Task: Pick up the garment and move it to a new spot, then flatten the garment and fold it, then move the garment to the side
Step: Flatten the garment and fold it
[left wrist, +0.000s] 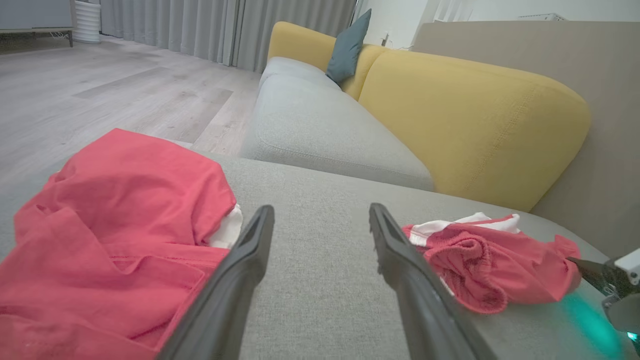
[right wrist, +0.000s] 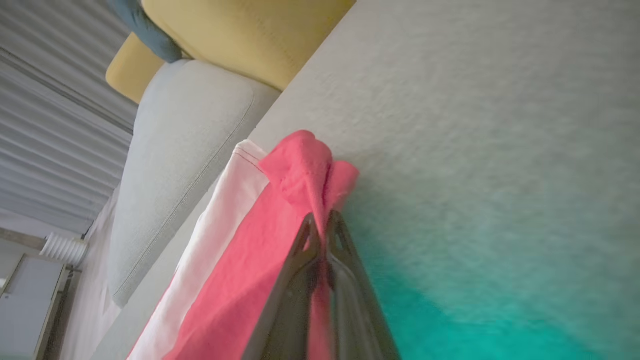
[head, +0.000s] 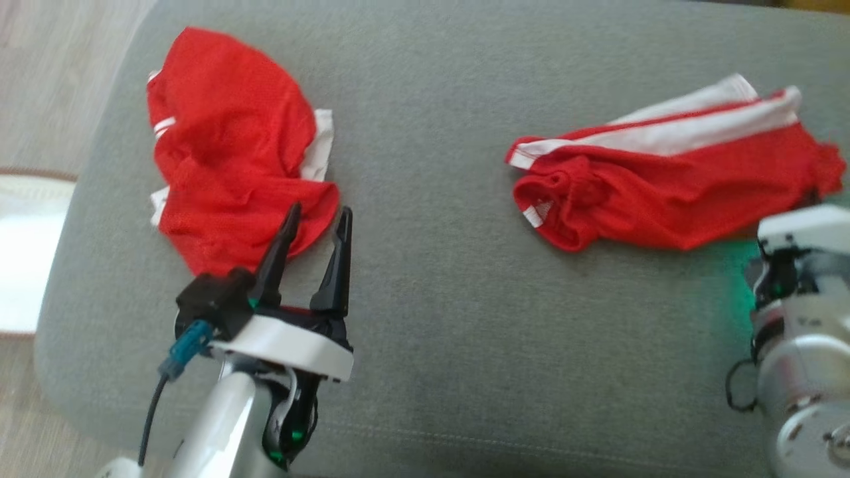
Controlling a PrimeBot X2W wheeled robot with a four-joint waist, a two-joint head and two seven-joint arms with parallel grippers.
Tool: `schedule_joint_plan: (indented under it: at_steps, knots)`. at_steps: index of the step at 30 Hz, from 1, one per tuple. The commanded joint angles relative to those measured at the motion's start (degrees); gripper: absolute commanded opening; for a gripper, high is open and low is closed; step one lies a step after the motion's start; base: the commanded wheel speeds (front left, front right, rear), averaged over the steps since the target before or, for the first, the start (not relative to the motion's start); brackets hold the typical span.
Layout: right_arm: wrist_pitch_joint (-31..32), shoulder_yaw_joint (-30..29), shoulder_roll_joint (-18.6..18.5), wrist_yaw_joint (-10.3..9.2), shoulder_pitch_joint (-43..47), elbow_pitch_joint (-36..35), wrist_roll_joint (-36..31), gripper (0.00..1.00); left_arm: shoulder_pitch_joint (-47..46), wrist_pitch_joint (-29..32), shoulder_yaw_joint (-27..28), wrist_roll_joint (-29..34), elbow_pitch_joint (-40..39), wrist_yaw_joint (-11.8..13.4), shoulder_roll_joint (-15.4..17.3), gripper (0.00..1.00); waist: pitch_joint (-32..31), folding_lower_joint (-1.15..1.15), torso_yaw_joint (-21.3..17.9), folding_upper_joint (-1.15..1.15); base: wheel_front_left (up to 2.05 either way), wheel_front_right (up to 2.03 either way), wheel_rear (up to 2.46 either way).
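Note:
Two red garments lie on a grey cushion (head: 431, 299). The garment (head: 664, 192) with white stripes lies bunched at the right, also seen in the left wrist view (left wrist: 490, 265). My right gripper (right wrist: 322, 217) is shut on a pinched fold at that garment's (right wrist: 250, 280) red edge; its pale wrist (head: 800, 252) sits at the garment's near right corner. A second, crumpled red garment (head: 232, 153) lies at the left (left wrist: 110, 225). My left gripper (head: 319, 212) stands open just beside this one's near right corner, nothing between its fingers (left wrist: 321, 210).
The cushion's rounded left edge (head: 86, 219) drops to a wood floor (left wrist: 100, 90). Beyond it stands a sofa with a grey seat (left wrist: 320, 125), a yellow back (left wrist: 475, 115) and a teal pillow (left wrist: 347, 50). Bare grey fabric lies between the two garments.

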Motion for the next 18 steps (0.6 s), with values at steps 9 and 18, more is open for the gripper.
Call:
schedule_joint_plan:
  at_steps: [9,18]
  knots:
    - [-0.7,-6.9,2.7,0.22,7.8,-11.1,-2.4,0.00,1.8,-0.5,2.6,0.9,-1.6,0.4,0.4,1.00,-4.0,0.00,-3.3,0.00,0.00,0.00,0.00]
    - [0.3,-2.2,3.1,0.22,5.6,-12.1,1.3,0.00,1.9,-0.5,2.7,1.7,-1.6,0.0,0.4,1.00,-3.7,0.00,-3.8,0.00,0.00,0.00,0.00]
